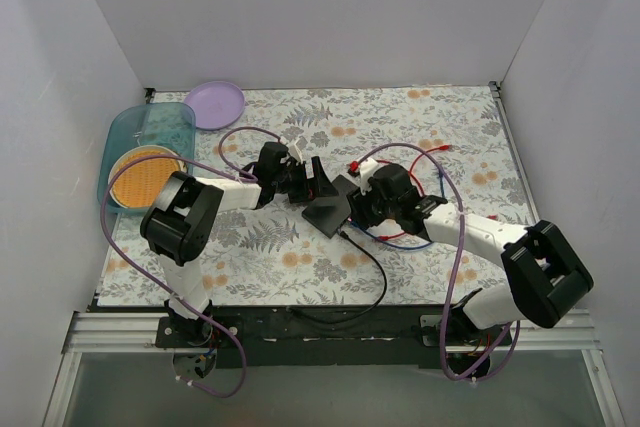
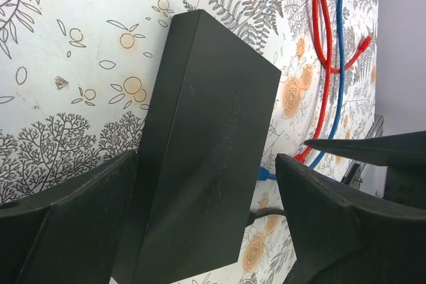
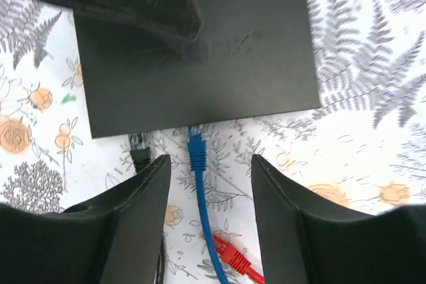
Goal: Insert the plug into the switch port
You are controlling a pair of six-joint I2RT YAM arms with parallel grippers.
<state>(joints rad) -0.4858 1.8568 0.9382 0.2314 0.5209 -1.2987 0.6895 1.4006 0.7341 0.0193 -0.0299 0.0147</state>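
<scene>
Blue plug at switch edge; left gripper, right gripper apart (plug unclamped).

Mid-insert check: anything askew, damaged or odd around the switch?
Nothing damaged. The flat matte black switch box sits diagonal on the floral mat, and loose red cables loop tangled beside it.

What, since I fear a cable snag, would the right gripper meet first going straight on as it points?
Probably the blue plug, lying between the open jaws of the right gripper at the edge of the switch; depth is unclear.
</scene>
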